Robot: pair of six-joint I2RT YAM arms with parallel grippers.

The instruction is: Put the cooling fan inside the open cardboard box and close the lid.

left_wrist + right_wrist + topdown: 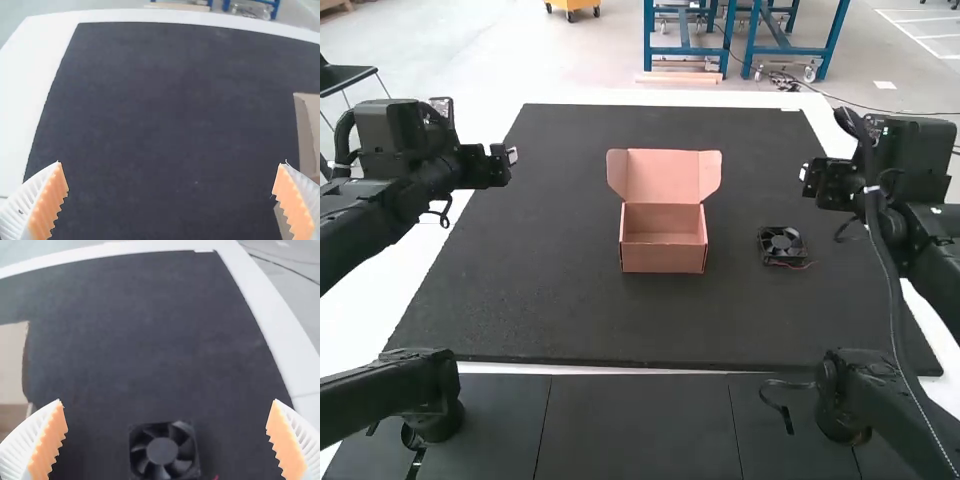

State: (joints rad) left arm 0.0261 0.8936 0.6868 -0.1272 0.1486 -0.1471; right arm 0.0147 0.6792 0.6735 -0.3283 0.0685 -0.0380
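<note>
Small brown cardboard box [663, 240] sits mid-mat on the black rubber mat [540, 290]. It is open, with the lid flap standing up on the far side and nothing visible inside. The black square cooling fan [783, 246] lies flat on the mat, right of the box and clear of it, with thin leads trailing at its near-right corner.

Left gripper [505, 162] is raised over the mat's far-left edge, well apart from the box. Its white ribbed fingers with orange pads [47, 205] are spread wide and hold nothing.

Right gripper [812, 182] is at the right side, just far of the fan. Its jaws are also wide apart and empty. In the right wrist view the fan [162, 450] sits between its pads [285, 440], not touching them.
</note>
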